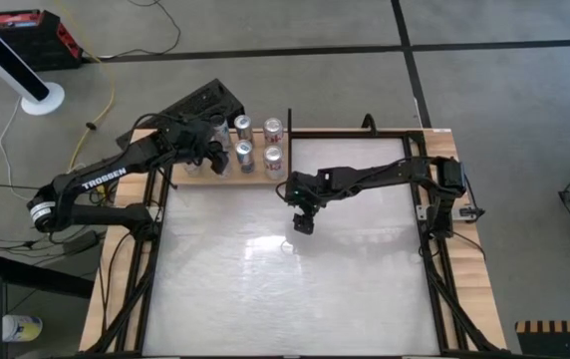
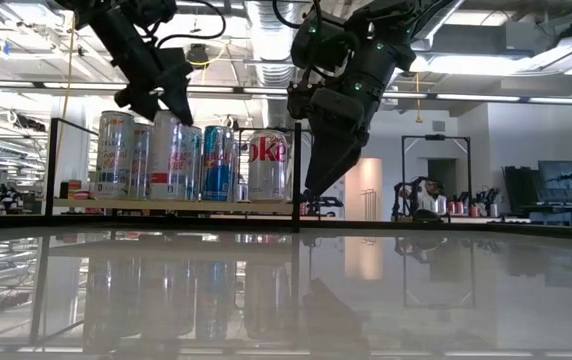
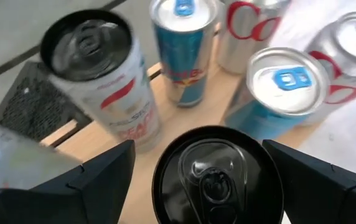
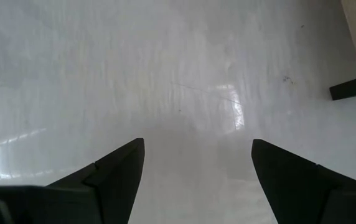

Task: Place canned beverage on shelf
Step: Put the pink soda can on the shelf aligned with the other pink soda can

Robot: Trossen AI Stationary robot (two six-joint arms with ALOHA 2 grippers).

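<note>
White tabletop (image 1: 265,289), workshop bkgd.

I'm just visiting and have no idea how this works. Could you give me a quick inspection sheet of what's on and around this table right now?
Surface: white glossy tabletop, bare and reflective.
Job's things: pale wooden shelf at the far edge, holding several cans; a black-topped can stands between the left claw's fingers.
Clutter: nothing seen on the tabletop.
Grippers: left claw open over the shelf, fingers either side of the black-topped can; right claw open and empty, above the bare tabletop.
Cables: yellow cable on the floor.
Surroundings: red and black case on the floor; workshop room behind.
</note>
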